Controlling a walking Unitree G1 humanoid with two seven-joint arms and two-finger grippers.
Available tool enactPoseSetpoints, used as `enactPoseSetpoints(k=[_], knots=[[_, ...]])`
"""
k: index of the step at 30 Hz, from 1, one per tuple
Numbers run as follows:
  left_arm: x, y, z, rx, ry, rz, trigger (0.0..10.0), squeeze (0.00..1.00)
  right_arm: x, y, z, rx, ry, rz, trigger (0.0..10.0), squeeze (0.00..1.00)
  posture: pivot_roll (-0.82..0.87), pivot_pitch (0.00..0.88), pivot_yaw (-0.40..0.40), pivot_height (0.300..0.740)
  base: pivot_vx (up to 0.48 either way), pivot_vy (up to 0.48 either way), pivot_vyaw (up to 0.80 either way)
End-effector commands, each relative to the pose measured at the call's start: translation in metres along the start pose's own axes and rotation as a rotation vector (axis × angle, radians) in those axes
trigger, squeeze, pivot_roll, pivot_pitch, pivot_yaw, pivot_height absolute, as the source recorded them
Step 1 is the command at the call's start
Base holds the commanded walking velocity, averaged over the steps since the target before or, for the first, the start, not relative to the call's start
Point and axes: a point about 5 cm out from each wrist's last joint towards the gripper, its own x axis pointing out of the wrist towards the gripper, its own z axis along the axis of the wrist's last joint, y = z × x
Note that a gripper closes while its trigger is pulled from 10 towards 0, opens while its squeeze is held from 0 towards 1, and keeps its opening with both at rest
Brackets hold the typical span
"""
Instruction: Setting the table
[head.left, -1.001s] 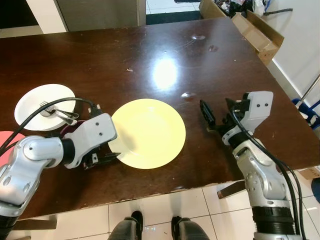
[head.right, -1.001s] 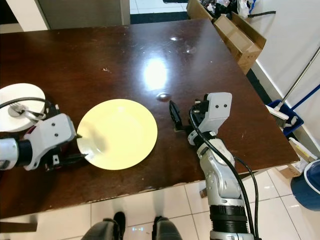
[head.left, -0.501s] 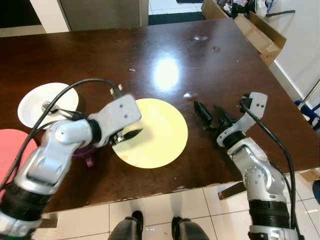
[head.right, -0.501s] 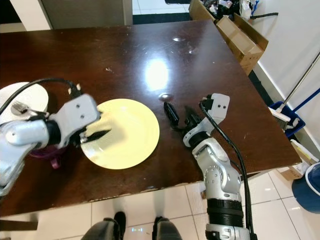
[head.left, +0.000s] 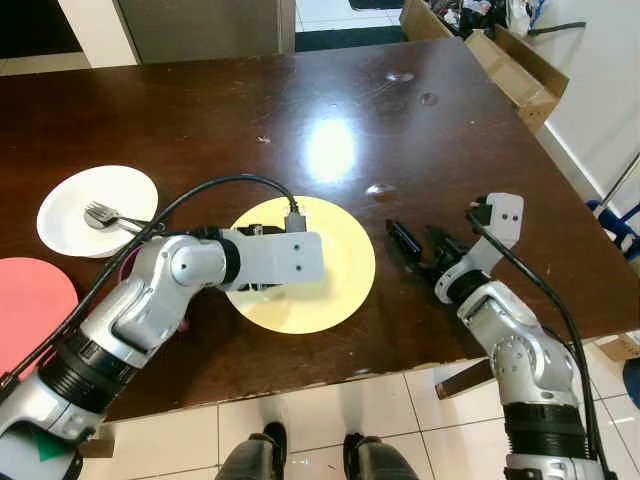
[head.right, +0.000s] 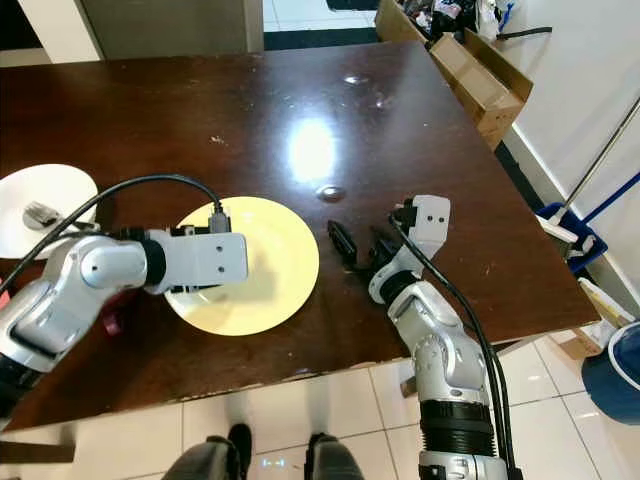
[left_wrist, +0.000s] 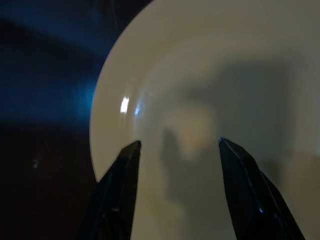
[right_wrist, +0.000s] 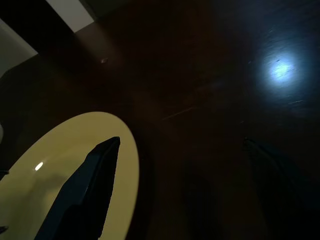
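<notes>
A yellow plate (head.left: 345, 270) lies near the front edge of the dark wooden table (head.left: 300, 100). My left arm reaches across it, and its wrist housing covers the plate's left half. In the left wrist view my left gripper (left_wrist: 178, 142) is open just above the yellow plate (left_wrist: 210, 75), near its rim, holding nothing. My right gripper (head.left: 420, 245) is open and low over the table just right of the plate, its fingers pointing toward it. The right wrist view shows one finger (right_wrist: 90, 185) over the plate's edge (right_wrist: 60, 165).
A white plate (head.left: 70, 200) with a fork (head.left: 108, 217) sits at the left. A red plate (head.left: 30, 310) lies at the front left corner. Something purple (head.left: 182, 322) peeks from under my left arm. Cardboard boxes (head.left: 510, 60) stand beyond the table's right side.
My left arm has swung from the plate's left edge to over the plate. My right gripper has dropped lower and come a little closer to the plate.
</notes>
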Motion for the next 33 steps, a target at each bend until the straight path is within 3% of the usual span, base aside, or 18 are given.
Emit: enactPoseSetpoints(k=[1, 5, 9, 16, 21, 26, 29, 33], knots=[[-0.001, -0.003, -0.004, 0.015, 0.016, -0.03, 10.0, 0.0, -0.003, -0.001, -0.003, 0.022, 0.006, -0.009, 10.0, 0.0, -0.06, 0.164, 0.057, 0.74, 0.0, 0.0, 0.0], [-0.019, -0.002, -0.015, -0.004, 0.028, -0.081, 10.0, 0.0, -0.004, -0.002, -0.004, 0.026, 0.009, -0.011, 10.0, 0.0, -0.05, 0.169, 0.057, 0.74, 0.0, 0.0, 0.0], [-0.038, -0.011, -0.038, 0.043, 0.106, -0.161, 10.0, 0.0, -0.002, 0.0, -0.006, 0.036, 0.007, -0.006, 10.0, 0.0, -0.05, 0.169, 0.056, 0.74, 0.0, 0.0, 0.0], [-0.04, -0.015, -0.043, 0.062, 0.132, -0.18, 10.0, 0.0, 0.001, 0.003, -0.007, 0.042, 0.009, 0.005, 10.0, 0.0, -0.03, 0.17, 0.055, 0.74, 0.0, 0.0, 0.0], [-0.034, -0.029, -0.037, 0.048, 0.099, -0.222, 10.0, 0.0, 0.002, 0.005, -0.006, 0.046, 0.004, 0.012, 10.0, 0.0, -0.04, 0.169, 0.055, 0.74, 0.0, 0.0, 0.0], [-0.032, -0.038, -0.04, 0.085, 0.111, -0.253, 10.0, 0.0, 0.002, 0.003, -0.003, 0.056, -0.008, 0.004, 10.0, 0.0, -0.04, 0.169, 0.058, 0.74, 0.0, 0.0, 0.0], [-0.029, -0.041, -0.041, 0.083, 0.11, -0.249, 10.0, 0.0, 0.003, 0.004, 0.005, 0.15, -0.053, 0.024, 10.0, 0.0, -0.04, 0.169, 0.058, 0.74, 0.0, 0.0, 0.0], [-0.028, -0.039, -0.039, 0.075, 0.102, -0.239, 10.0, 0.0, 0.001, 0.016, 0.015, 0.27, -0.106, 0.139, 10.0, 0.0, -0.05, 0.17, 0.055, 0.74, 0.0, 0.0, 0.0]])
